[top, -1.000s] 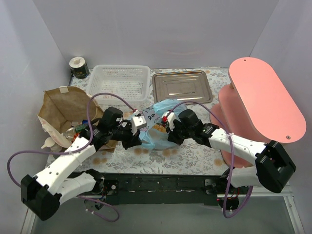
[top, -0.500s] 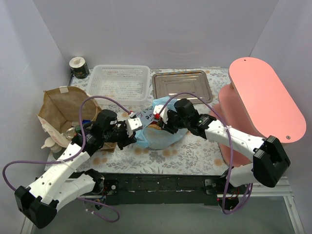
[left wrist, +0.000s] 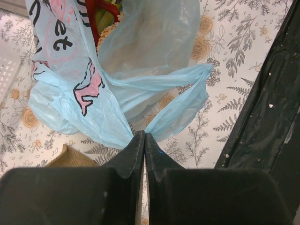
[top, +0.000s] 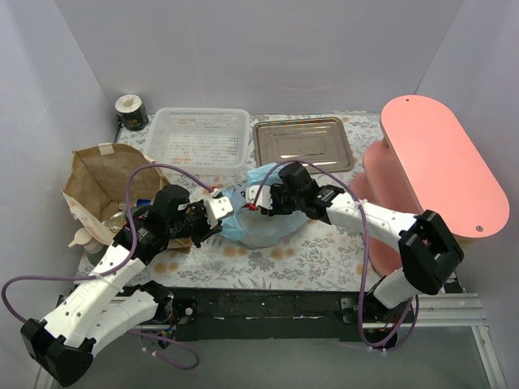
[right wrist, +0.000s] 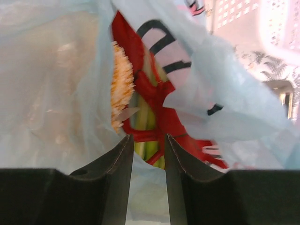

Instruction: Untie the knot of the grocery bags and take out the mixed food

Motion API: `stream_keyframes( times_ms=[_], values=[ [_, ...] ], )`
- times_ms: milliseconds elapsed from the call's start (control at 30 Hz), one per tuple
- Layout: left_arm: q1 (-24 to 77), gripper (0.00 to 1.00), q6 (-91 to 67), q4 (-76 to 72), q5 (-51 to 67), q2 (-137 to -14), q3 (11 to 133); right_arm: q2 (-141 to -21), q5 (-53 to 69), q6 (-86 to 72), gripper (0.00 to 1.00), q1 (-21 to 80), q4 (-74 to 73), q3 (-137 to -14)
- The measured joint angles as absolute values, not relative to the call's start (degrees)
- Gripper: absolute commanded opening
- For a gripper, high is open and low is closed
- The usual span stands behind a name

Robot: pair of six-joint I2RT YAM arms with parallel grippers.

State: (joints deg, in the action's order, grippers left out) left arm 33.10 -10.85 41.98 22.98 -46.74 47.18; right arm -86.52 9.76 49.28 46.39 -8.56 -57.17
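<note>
The light-blue plastic bag [top: 263, 223] lies mid-table with its mouth open. My left gripper [top: 212, 219] is shut on a bunched handle of the bag [left wrist: 140, 70], pinching it at the tips [left wrist: 144, 136]. My right gripper [top: 258, 201] is open at the bag's mouth; in its wrist view the gripper [right wrist: 147, 140] straddles the plastic edge. Just past it lie the red lobster [right wrist: 161, 93], green leek stalks [right wrist: 145, 119] and the orange cupcake-like piece [right wrist: 122, 84]. The lobster [left wrist: 101, 14] also shows in the left wrist view. The brown paper bag [top: 101, 182] stands at the left.
A white slotted basket [top: 199, 138] and a metal tray [top: 302, 144] stand at the back. A pink two-tier stand [top: 430, 170] fills the right side. A pump bottle [top: 81, 239] lies by the paper bag. A dark jar [top: 130, 112] sits in the far left corner.
My right gripper has moved left and further back, onto the bag's mouth. My left gripper has drawn left with the handle, stretching the bag.
</note>
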Motion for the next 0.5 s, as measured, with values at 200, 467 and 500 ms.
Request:
stream_keyframes(
  times_ms=[200, 467, 500],
  values=[
    [32.6, 0.00, -10.7, 40.7, 22.1, -46.8, 47.2, -90.3, 10.6, 52.5, 0.39, 44.7, -10.6, -65.5],
    [32.3, 0.00, -10.8, 39.7, 21.5, -46.8, 46.4, -94.4, 10.8, 54.9, 0.38, 43.0, -11.9, -70.3],
    [32.2, 0.00, -10.8, 39.7, 21.5, -46.8, 46.3, -94.8, 10.7, 55.1, 0.38, 42.9, -12.5, -70.3]
  ],
)
